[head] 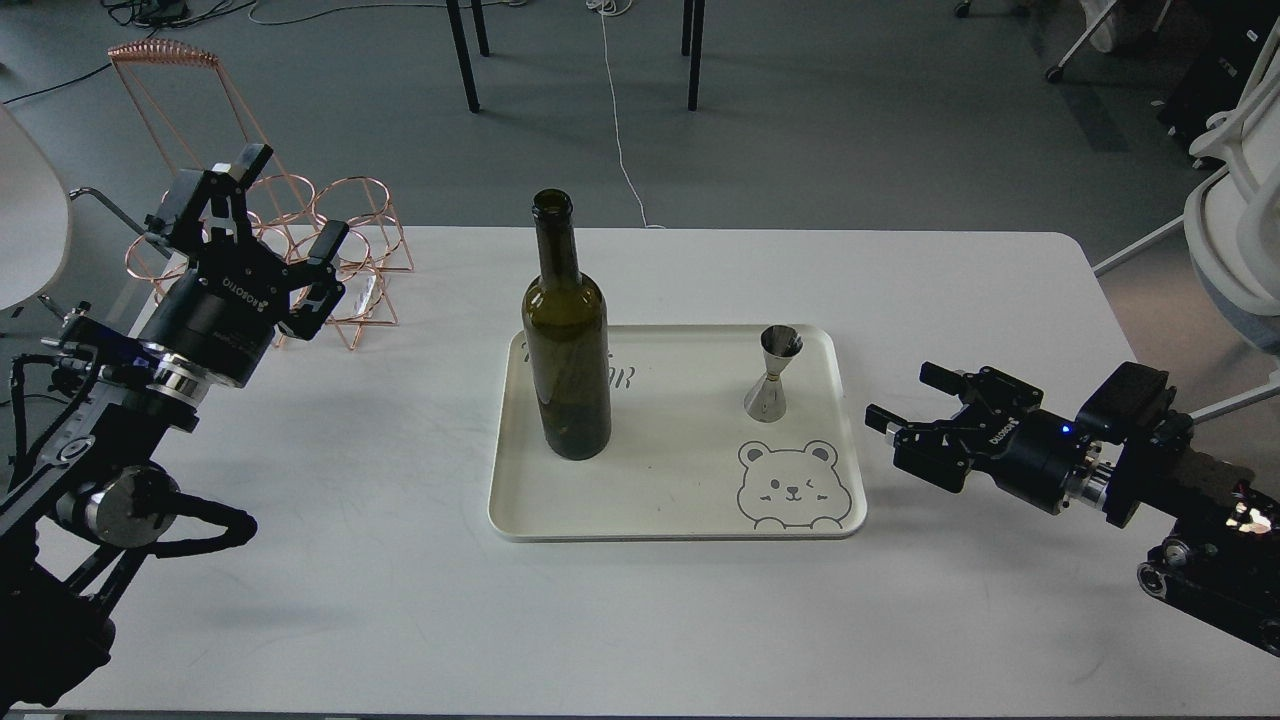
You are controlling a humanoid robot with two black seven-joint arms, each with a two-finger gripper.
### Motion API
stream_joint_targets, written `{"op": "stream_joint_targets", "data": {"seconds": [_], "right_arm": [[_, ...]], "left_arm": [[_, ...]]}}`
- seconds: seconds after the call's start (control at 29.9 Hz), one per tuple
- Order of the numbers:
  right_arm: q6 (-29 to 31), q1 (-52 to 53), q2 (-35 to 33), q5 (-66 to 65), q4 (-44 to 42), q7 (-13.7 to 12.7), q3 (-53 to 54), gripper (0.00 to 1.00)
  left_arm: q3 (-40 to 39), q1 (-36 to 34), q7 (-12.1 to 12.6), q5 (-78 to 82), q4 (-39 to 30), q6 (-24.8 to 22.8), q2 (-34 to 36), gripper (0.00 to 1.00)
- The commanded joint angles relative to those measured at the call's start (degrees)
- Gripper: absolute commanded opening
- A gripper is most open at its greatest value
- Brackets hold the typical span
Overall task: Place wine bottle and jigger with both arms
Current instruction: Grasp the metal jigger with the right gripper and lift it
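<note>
The dark olive-green wine bottle stands upright on the left part of the cream tray. The small steel jigger stands upright on the tray's right part, above a printed bear. My left gripper is open and empty, raised at the far left in front of the copper wire rack, well away from the bottle. My right gripper is open and empty, low over the table just right of the tray, pointing left towards the jigger.
A copper wire rack stands at the table's back left corner, behind my left gripper. Chair legs and cables are on the floor beyond the white table. A white chair stands off the right edge.
</note>
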Motion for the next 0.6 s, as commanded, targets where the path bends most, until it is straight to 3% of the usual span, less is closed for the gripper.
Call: {"op": "stream_joint_targets", "data": {"seconds": [0.0,0.4,0.5,0.57], "right_arm": [[-0.02,0.2,6.97,-0.59,-5.41,-0.01,-0.06,0.95],[-0.02,4.33,21.31,-0.77,-18.77,-0.01,-0.24,0.9],[-0.02,4.86,22.8,-0.77,-20.27,-0.01,-0.24,0.78],[-0.02,5.04,23.07,-0.77,-20.36,-0.01,-0.24,0.63]], "left_arm": [[-0.06,0.06,0.01,0.05,-0.37,0.1,-0.83,0.98],[-0.68,0.06,0.01,-0.04,-0.37,0.1,-0.92,0.98],[-0.76,0.06,0.01,0.05,-0.37,0.1,-1.18,0.98],[-0.68,0.06,0.01,0.05,-0.37,0.1,-1.36,0.98]]}}
